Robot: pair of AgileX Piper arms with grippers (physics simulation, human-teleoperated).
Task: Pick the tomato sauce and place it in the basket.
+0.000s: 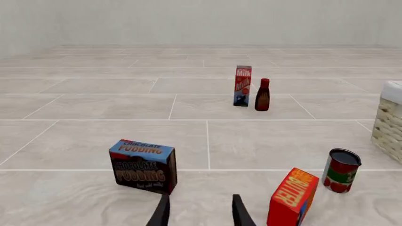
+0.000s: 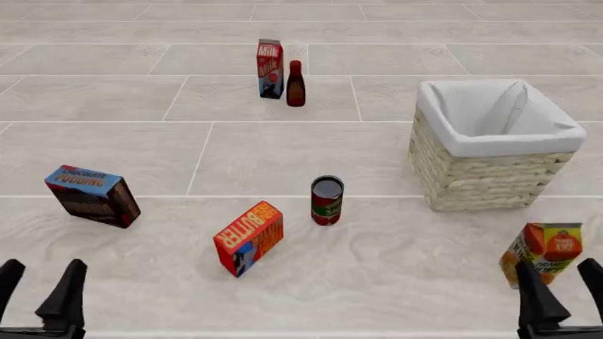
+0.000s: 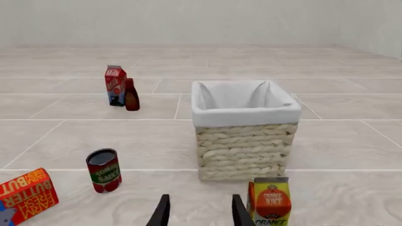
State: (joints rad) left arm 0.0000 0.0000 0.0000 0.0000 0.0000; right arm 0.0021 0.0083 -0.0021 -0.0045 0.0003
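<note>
the tomato sauce can [image 2: 327, 200] stands upright near the middle of the front view, on the pale tiled floor [image 2: 282, 148], touched by nothing. the basket [image 2: 493, 176] sits well apart from it at the right of the frame, its white lining folded over the rim. a butter box [image 2: 250, 238] leans just below and left of the can. a pudding box [image 2: 92, 195] is at the left, a juice carton [image 2: 544, 252] at the lower right, and a milk carton [image 2: 270, 68] with a dark bottle [image 2: 296, 84] just beside it at the top. the left gripper [image 2: 38, 293] in the lower left corner and the right gripper [image 2: 560, 296] in the lower right corner both have fingers spread, holding nothing.
</note>
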